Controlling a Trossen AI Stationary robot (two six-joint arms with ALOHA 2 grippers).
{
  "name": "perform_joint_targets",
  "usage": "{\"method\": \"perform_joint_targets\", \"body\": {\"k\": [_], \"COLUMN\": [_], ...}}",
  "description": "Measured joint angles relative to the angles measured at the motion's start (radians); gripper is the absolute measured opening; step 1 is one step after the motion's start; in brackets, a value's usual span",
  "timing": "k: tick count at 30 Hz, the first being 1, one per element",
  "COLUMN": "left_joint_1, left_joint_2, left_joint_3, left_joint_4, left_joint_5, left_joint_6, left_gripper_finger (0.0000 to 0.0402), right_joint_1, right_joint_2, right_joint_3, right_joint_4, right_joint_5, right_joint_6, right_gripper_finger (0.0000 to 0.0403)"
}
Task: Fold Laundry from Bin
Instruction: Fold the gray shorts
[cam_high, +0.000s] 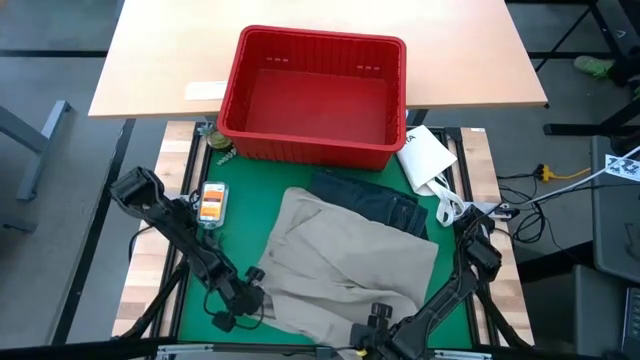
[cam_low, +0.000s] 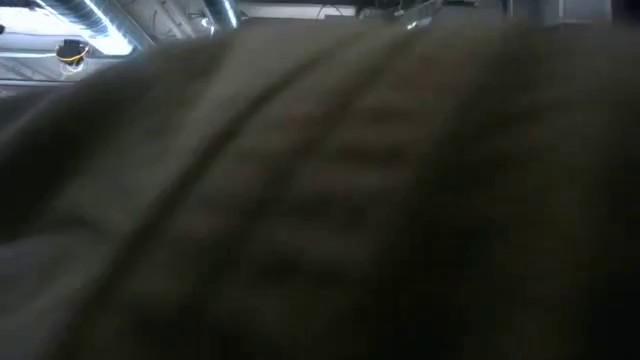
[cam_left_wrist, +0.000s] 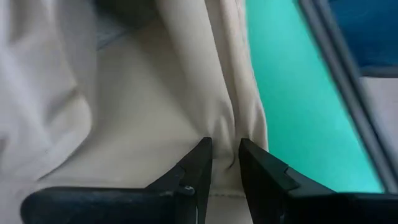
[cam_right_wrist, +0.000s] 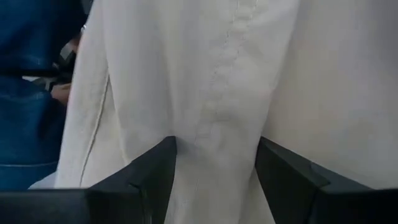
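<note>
Tan khaki trousers lie rumpled on the green mat, partly covering dark blue jeans whose far part shows. The red bin stands beyond them with nothing showing inside. My left gripper is shut on the trousers' near left edge. My right gripper is open around their near right part. Tan cloth fills the low view. My left gripper pinches a narrow raised fold of the trousers between its two fingertips, close to the cloth's edge beside the green mat. It slants down from the far left. The rest of the cloth lies on the mat. My right gripper has a thick bunch of the trousers between its widely spaced fingers, with a stitched seam running through the gap. It comes steeply from above. One layer or several, I cannot tell.
A white flat packet lies at the bin's right near corner, with white cables beside it. A small orange and white object sits at the mat's left edge. The bin rests partly on a light wooden tabletop beyond.
</note>
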Motion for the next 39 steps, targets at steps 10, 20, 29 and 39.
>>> {"method": "perform_joint_targets", "body": {"k": [10, 20, 29, 39], "left_joint_1": [0.009, 0.008, 0.008, 0.008], "left_joint_2": [-0.145, -0.154, -0.154, -0.154], "left_joint_3": [-0.003, -0.002, -0.001, -0.001], "left_joint_4": [-0.038, -0.027, -0.024, -0.024], "left_joint_5": [-0.084, -0.091, -0.112, -0.114], "left_joint_6": [0.003, 0.0, 0.0, 0.002], "left_gripper_finger": [0.008, 0.008, 0.008, 0.008], "right_joint_1": [0.001, 0.023, 0.027, 0.02], "right_joint_2": [-0.058, -0.064, -0.064, -0.062], "right_joint_3": [0.0, 0.095, 0.107, 0.083], "right_joint_4": [0.049, 0.089, -0.18, -0.444], "right_joint_5": [0.006, 0.026, 0.029, -0.012], "right_joint_6": [0.001, -0.015, -0.004, 0.13], "right_gripper_finger": [0.0216, 0.0216, 0.0216, 0.0216]}}
